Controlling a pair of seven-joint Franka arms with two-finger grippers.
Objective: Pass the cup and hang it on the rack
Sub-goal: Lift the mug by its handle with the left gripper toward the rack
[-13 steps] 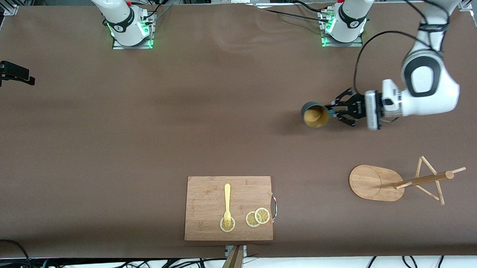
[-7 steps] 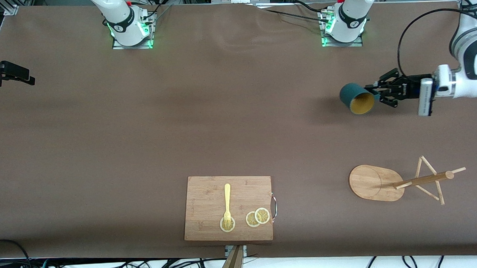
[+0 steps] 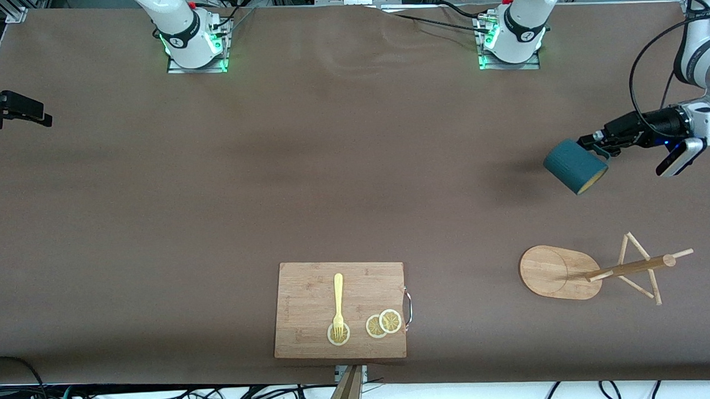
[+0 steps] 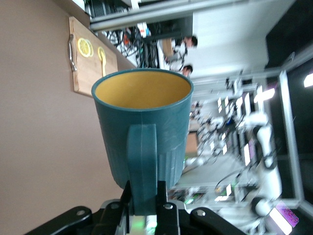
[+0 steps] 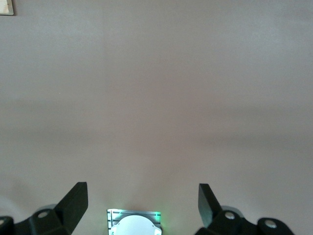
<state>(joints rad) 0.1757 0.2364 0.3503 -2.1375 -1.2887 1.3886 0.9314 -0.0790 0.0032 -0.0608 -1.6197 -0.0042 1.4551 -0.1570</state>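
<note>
Both the front view and the left wrist view show the left gripper (image 4: 143,208) jaws clamped on the handle of the cup (image 4: 142,129); the right gripper (image 5: 143,201) jaws gape, empty.

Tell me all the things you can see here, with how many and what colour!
cup: one, dark teal outside, yellow inside, held up over the table at the left arm's end
rack: one, light wood, on the table, nearer the front camera than the cup
cutting board: one, bamboo brown, at the table's near edge
fork: one, yellow, on the cutting board
lemon slices: three, yellow, on the cutting board, one under the fork's tines
table: one, brown
left gripper: black, shut on the cup's handle
right gripper: black, open, waiting over bare table
</note>
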